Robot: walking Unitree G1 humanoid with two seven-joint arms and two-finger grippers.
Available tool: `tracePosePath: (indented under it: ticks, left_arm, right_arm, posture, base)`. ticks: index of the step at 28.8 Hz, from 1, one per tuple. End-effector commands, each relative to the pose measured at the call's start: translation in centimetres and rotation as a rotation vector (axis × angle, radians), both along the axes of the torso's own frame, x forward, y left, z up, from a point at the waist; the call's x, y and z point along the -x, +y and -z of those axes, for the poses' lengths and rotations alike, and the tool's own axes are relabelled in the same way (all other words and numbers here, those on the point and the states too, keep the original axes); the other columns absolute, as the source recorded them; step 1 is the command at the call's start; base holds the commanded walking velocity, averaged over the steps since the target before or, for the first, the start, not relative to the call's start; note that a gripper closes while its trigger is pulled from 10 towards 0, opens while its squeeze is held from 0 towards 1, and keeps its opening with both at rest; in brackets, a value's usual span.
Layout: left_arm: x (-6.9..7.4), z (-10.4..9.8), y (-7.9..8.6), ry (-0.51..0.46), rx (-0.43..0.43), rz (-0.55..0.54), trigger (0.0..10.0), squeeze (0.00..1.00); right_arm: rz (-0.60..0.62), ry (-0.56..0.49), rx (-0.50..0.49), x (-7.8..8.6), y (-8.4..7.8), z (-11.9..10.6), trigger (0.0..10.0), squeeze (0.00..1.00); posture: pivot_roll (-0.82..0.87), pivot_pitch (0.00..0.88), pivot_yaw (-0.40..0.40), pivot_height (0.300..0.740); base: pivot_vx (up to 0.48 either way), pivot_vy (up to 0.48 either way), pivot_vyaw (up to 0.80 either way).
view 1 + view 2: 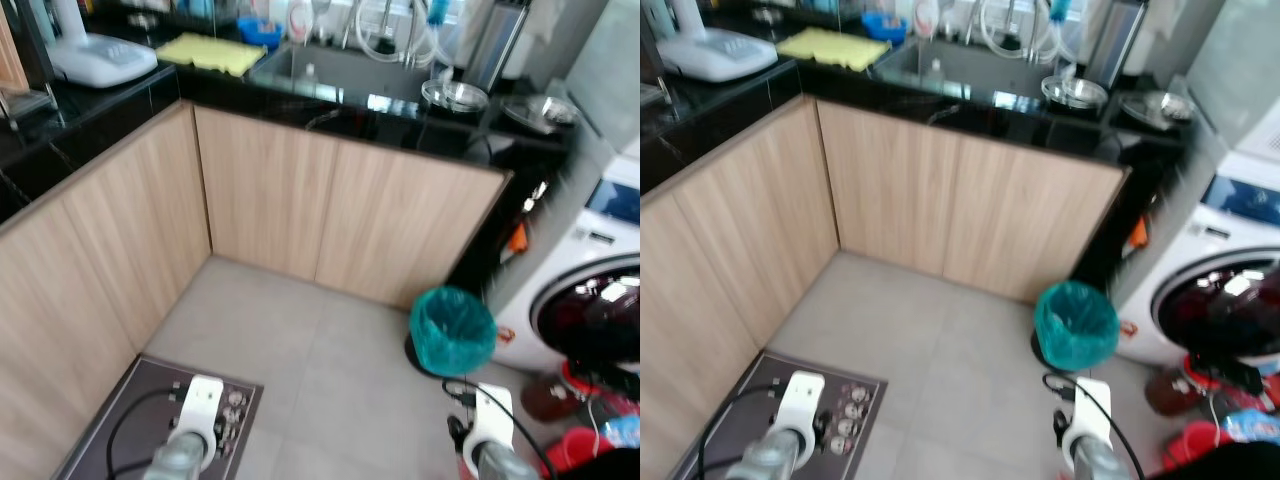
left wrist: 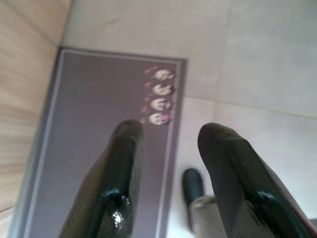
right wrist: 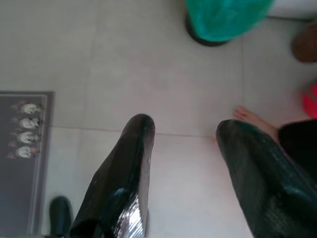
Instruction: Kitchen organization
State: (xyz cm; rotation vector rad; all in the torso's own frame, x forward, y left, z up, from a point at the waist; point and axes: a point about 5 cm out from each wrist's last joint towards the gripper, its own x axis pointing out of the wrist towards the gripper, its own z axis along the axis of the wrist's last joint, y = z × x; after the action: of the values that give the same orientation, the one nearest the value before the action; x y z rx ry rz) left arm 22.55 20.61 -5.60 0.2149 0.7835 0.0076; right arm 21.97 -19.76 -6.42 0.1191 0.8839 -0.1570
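Approach phase, as I read it: nothing in hand, robot standing on the floor [image 1: 330, 370] in the corner of an L-shaped kitchen, both arms low.

Left gripper [image 2: 171, 134] hangs over the grey mat [image 1: 120, 420], jaws parted and empty. Right gripper [image 3: 185, 131] hangs over bare tile, jaws also apart and empty. A person's bare foot [image 3: 255, 121] is just beside the right gripper in the right wrist view, so keep that arm quiet while moving.

Things to organise are up on the table [image 1: 330, 105]: yellow cloth [image 1: 212, 52] near the inner corner, sink [image 1: 340, 72] along the back edge, metal bowl [image 1: 455, 96] and a second dish [image 1: 540, 112] toward the right end, white appliance [image 1: 100, 60] on the left run.

To do it well:
- close in square to the sink run before raising arms
- steer clear of the green-lined bin [image 1: 452, 330] on the floor by the washing machine [image 1: 590, 290]
- watch the mat edge underfoot
- views are blurred; re-check targets once stopped
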Motion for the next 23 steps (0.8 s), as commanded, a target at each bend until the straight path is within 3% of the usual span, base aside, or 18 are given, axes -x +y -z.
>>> tracePosePath:
  ticks: [1,23]
  left_arm:
    - [-0.37,-0.09,-0.83,-0.008,0.010,0.025,10.0,0.00]
    - [-0.33,-0.05,-0.97,-0.006,0.011,0.031,10.0,0.00]
  right_arm:
    - [0.017,-0.008,0.030,0.02,-1.28,-0.23,10.0,0.00]
    - [0.022,-0.014,0.029,-0.12,-1.34,-0.33,10.0,0.00]
  posture:
    - [0.13,0.000,-0.111,0.740]
    - [0.13,0.000,-0.117,0.740]
  base:
    - [0.390,0.000,0.00]
    - [0.392,0.000,0.00]
